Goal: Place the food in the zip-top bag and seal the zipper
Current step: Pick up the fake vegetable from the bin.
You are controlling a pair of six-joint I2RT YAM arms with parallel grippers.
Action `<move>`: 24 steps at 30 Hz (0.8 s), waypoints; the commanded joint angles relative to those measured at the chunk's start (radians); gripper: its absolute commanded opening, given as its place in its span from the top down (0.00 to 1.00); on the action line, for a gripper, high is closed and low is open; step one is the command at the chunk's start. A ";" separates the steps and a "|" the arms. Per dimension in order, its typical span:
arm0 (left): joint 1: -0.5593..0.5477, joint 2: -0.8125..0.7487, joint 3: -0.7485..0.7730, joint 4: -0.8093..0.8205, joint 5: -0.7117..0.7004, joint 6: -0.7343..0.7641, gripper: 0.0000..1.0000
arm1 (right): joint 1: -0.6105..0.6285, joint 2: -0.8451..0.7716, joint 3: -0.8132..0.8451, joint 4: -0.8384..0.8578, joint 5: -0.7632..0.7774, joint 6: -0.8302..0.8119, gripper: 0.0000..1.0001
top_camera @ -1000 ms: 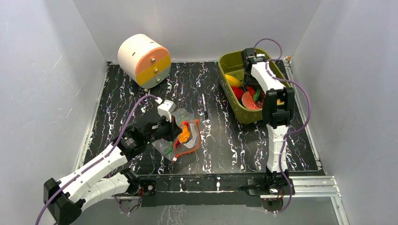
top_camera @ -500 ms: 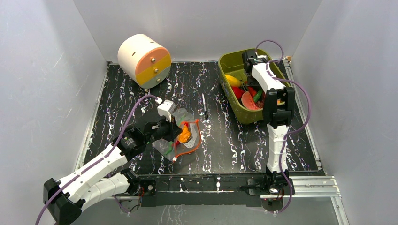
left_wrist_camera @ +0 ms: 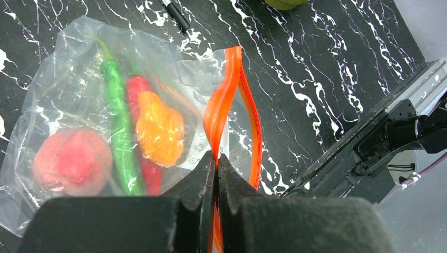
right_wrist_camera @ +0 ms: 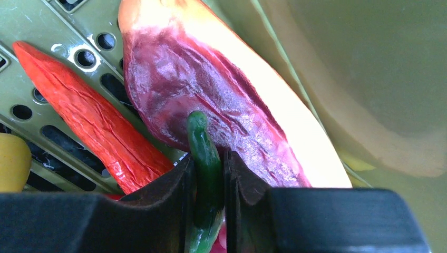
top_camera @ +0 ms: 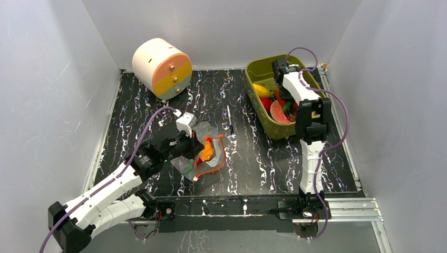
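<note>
A: What is the left gripper (left_wrist_camera: 216, 164) doing?

B: Its black fingers are pressed together on the zipper (left_wrist_camera: 232, 89), a thin orange-red strip that loops open beyond the pinch.

A: And the bag (left_wrist_camera: 58, 79)?

B: It's clear, crinkly plastic, lying flat on the surface (top_camera: 253, 153), which is black with white marble veins. In the top view it sits at about seven o'clock from the middle. Inside are a round, matte pink-red peach (left_wrist_camera: 71, 161), a glossy long green pepper (left_wrist_camera: 118, 126), a red chili (left_wrist_camera: 138, 87) just beside it, and a lumpy orange piece (left_wrist_camera: 158, 126) lying over the chili.

A: The right gripper (right_wrist_camera: 208, 163)?

B: It's down in the tub (top_camera: 257, 68), an olive-green plastic box with rounded corners at one o'clock. It's pinching a thin green piece (right_wrist_camera: 197, 126), glossy and curved, between both fingers.

A: What lies around that?

B: Just behind it is a big fruit (right_wrist_camera: 211, 89) with wrinkled purple-red skin fading to smooth cream along one side. At nine o'clock of the fruit, a creased, tapered red pepper (right_wrist_camera: 89, 116) rests on the tub's slotted floor, and a rounded yellow piece (right_wrist_camera: 10, 163) shows at the edge.

A: Anything else?

B: A thin black pen (top_camera: 230, 120) lies between bag and tub. A cream drum (top_camera: 161, 66) with orange and yellow bands sits at eleven o'clock.
</note>
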 commanded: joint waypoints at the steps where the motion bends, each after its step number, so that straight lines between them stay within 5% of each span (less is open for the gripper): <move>1: -0.003 -0.030 0.004 0.008 0.002 -0.003 1.00 | -0.010 -0.095 -0.008 -0.022 0.043 -0.010 0.84; 24: -0.003 0.008 0.096 -0.047 -0.059 -0.098 1.00 | 0.035 -0.337 -0.050 0.037 0.077 -0.041 0.89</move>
